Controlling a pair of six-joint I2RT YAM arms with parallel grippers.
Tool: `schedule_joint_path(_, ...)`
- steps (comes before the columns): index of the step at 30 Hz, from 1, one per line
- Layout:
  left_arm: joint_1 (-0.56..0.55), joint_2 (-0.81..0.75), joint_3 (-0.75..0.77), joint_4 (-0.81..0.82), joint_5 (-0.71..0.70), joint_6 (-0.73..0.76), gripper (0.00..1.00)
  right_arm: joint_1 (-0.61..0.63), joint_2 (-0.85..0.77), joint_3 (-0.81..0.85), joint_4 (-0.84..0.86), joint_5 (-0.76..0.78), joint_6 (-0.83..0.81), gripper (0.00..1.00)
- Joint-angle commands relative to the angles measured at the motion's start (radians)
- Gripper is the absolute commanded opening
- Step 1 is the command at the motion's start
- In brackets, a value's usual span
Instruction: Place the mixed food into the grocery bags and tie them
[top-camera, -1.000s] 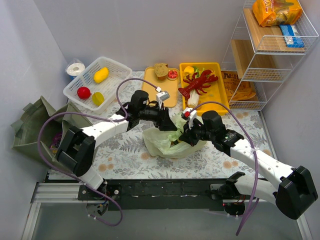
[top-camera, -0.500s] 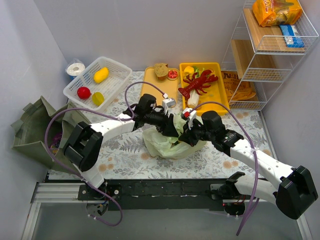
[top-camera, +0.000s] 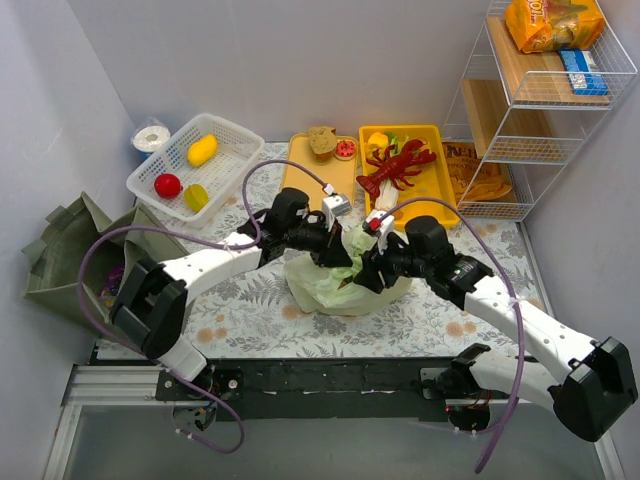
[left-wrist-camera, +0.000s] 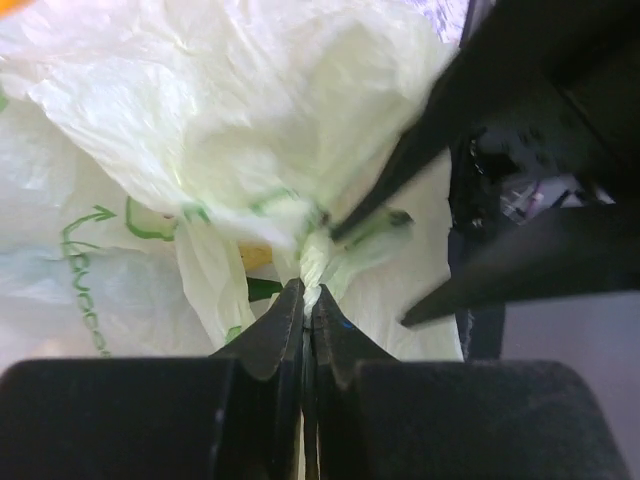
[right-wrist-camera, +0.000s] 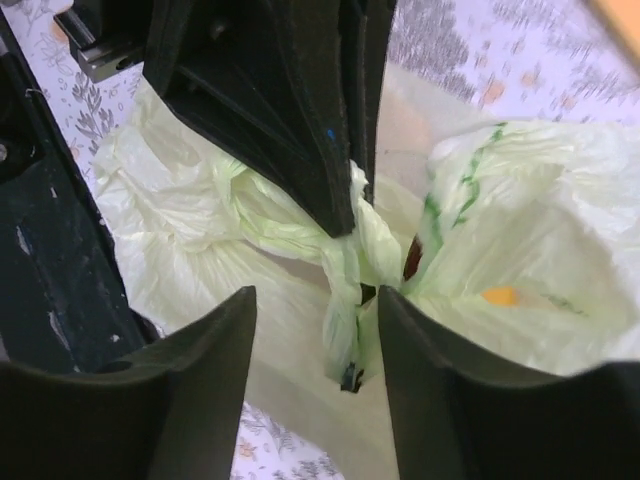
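pale-green plastic bag (top-camera: 325, 290) in the middle of the surface (top-camera: 250, 310), left fingers (left-wrist-camera: 262, 345) pinched shut on its twisted strand, right fingers (right-wrist-camera: 205, 360) parted either side of a bunched strand, not gripping

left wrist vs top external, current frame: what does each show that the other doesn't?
Left wrist only: the left gripper shut on a twisted strand of the pale-green bag, the right gripper open beside it, and green print on the plastic.
Top external only: the red lobster on its yellow tray, the white basket, the olive tote, the wire shelf.
Both: the bag, with both grippers meeting at its top.
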Motion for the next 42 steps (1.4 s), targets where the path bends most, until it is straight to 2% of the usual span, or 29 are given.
schedule_joint_path(1, -0.003, -0.191, -0.035, 0.001, -0.144, 0.125, 0.0, 0.005, -0.053, 0.149, -0.042, -0.001, -0.02, 0.67)
schedule_joint_path(3, -0.003, -0.249, -0.061, 0.002, -0.19, 0.168, 0.0, 0.004, -0.043, 0.223, -0.055, 0.008, -0.028, 0.79)
schedule_joint_path(6, -0.003, -0.298, -0.075, 0.002, -0.224, 0.193, 0.0, -0.001, 0.008, 0.322, -0.067, -0.001, -0.071, 0.88)
schedule_joint_path(11, -0.003, -0.339, -0.081, -0.019, -0.27, 0.254, 0.0, -0.056, 0.118, 0.453, -0.056, -0.122, -0.169, 0.95)
schedule_joint_path(16, -0.003, -0.388, -0.105, -0.021, -0.306, 0.288, 0.0, -0.185, 0.31, 0.583, -0.101, -0.422, -0.266, 0.96)
schedule_joint_path(18, -0.003, -0.401, -0.113, -0.021, -0.319, 0.3, 0.0, -0.199, 0.38, 0.619, -0.176, -0.523, -0.35, 0.95)
schedule_joint_path(21, -0.003, -0.424, -0.13, -0.01, -0.344, 0.322, 0.0, -0.2, 0.451, 0.672, -0.257, -0.585, -0.427, 0.94)
schedule_joint_path(24, -0.003, -0.439, -0.142, 0.004, -0.365, 0.334, 0.0, -0.197, 0.482, 0.691, -0.31, -0.63, -0.491, 0.93)
schedule_joint_path(29, -0.003, -0.438, -0.142, -0.003, -0.347, 0.348, 0.0, -0.154, 0.468, 0.604, -0.141, -0.647, -0.479, 0.95)
schedule_joint_path(35, -0.003, -0.442, -0.132, -0.024, -0.33, 0.362, 0.0, -0.142, 0.506, 0.58, -0.018, -0.66, -0.456, 0.96)
schedule_joint_path(42, -0.003, -0.445, -0.13, -0.036, -0.341, 0.379, 0.0, -0.133, 0.588, 0.645, -0.154, -0.749, -0.53, 0.93)
